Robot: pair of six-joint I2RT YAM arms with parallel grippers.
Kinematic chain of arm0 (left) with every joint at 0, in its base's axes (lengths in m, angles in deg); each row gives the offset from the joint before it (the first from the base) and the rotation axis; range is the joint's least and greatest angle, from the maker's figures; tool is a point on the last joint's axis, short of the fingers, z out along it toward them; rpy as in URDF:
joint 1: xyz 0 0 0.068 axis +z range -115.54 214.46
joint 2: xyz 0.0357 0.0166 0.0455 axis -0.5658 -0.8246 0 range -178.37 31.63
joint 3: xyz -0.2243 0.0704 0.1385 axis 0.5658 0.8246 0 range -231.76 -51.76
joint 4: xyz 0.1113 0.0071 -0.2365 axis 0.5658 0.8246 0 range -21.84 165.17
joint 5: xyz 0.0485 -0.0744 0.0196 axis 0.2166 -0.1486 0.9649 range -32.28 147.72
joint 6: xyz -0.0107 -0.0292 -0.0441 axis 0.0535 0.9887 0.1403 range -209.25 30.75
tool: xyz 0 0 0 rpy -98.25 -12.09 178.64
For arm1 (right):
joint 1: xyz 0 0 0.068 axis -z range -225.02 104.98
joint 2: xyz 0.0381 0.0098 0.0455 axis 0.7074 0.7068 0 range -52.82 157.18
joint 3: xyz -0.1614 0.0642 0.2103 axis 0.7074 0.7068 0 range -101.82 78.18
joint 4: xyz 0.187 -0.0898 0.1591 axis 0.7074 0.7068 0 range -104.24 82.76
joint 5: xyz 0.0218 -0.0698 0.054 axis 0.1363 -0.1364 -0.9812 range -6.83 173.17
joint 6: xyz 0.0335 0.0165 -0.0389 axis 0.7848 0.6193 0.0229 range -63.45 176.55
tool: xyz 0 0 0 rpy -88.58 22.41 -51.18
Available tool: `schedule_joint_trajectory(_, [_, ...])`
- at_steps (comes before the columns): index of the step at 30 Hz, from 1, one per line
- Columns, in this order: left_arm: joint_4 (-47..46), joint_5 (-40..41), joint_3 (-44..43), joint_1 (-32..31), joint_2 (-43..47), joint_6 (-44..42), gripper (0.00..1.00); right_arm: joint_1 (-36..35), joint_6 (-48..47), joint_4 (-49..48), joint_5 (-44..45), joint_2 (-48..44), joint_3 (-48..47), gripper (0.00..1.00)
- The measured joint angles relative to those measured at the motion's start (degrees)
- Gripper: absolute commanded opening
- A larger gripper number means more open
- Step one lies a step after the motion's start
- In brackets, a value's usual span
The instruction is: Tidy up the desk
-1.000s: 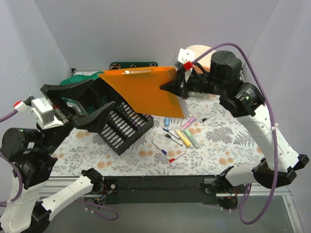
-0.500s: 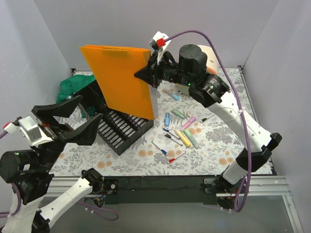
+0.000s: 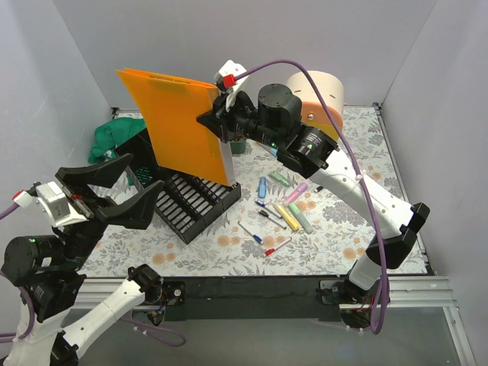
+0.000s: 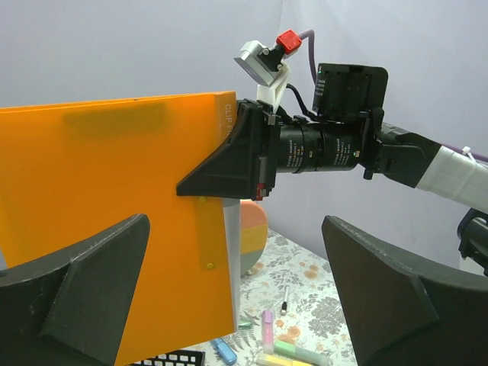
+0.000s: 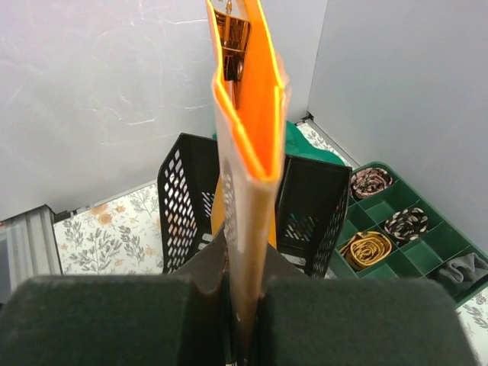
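**Desk.** The desk (image 3: 206, 252) is the flat, floral-printed tabletop that fills the middle of the top view. It runs from the black front rail by the arm bases back to the rear wall.

**Items on the desk.**
- A black wire-mesh file rack (image 3: 191, 202) stands on the left half, with its open side facing up.
- A green cloth (image 3: 110, 137) lies behind the rack at the left rear.
- A green compartment tray (image 5: 438, 248) sits just beside the rack. Its cells contain small rolled items.
- Loose markers and pens (image 3: 287, 217) lie scattered right of the rack, near the desk centre.
- A pale cylindrical object (image 3: 320, 91) with an orange face is at the right rear.

**Right arm.** The right gripper (image 3: 217, 126) is clamped on the right-hand edge of an orange folder (image 3: 179, 126). The jaws are pressed nearly together, with the folder's thin edge between them. The folder hangs upright in the air, clear of the tabletop and above the rack. The right wrist view shows it edge-on, in line with the rack opening. Whether its lower corner touches the rack cannot be determined.

**Left arm.** The left gripper (image 3: 145, 171) is at the left front, raised above the desk, with its fingers spread fully apart and nothing between them. It points toward the folder without touching it.
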Motion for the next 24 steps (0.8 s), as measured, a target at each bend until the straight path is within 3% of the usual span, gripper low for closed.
schedule_joint_trajectory(14, [0.55,-0.52,0.92,0.00,0.70,1.31,0.98,-0.02,-5.18,3.52,-6.14,-3.43,3.02,0.01])
schedule_joint_trajectory(24, [0.61,-2.51,1.66,0.00,1.70,0.81,0.98,-0.79,-6.16,-8.46,-5.81,-11.74,16.06,0.01])
